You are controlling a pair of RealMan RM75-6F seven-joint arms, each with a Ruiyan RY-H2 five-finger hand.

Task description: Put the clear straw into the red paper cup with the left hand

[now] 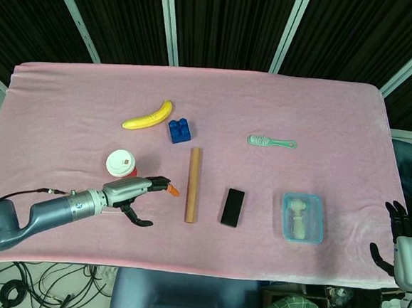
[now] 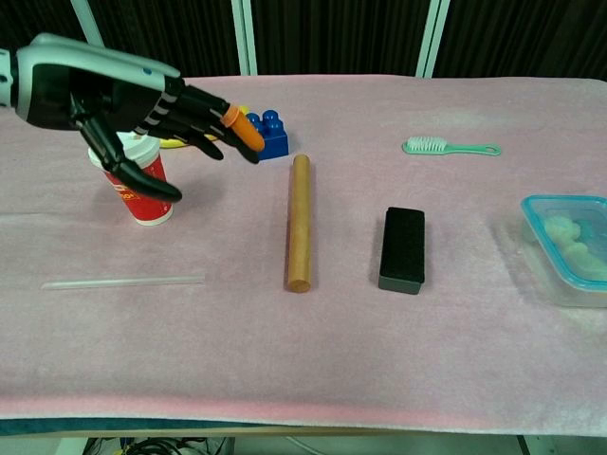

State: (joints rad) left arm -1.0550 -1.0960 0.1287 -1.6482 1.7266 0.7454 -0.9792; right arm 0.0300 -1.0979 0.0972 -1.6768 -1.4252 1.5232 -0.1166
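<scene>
the left hand (image 2: 142, 109) hangs above the pink-covered tabletop (image 2: 313, 370) with its dark fingers (image 2: 204, 118) spread apart and nothing in them; in the chest view it stands in front of the red paper cup with a white lid (image 2: 140, 190), partly hiding it; the thin clear plastic straw (image 2: 123, 282) lies flat on the cloth nearer the front edge, below the hand and apart from it, untouched; in the head view the forearm covers only the left end of the straw; the cup stands upright and no straw is in it; so the task looks barely begun: the approach is under way, while the grasp, the lift and the placing into the cup are all left; further out lie a wooden cylindrical rod (image 2: 299, 223), a black rectangular block (image 2: 402, 250), a blue toy brick (image 2: 272, 138) and a yellow banana (image 1: 148, 115); the right hand (image 1: 400, 230) sits at the far right edge of the head view, off the tabletop, fingers apart and holding nothing.
</scene>
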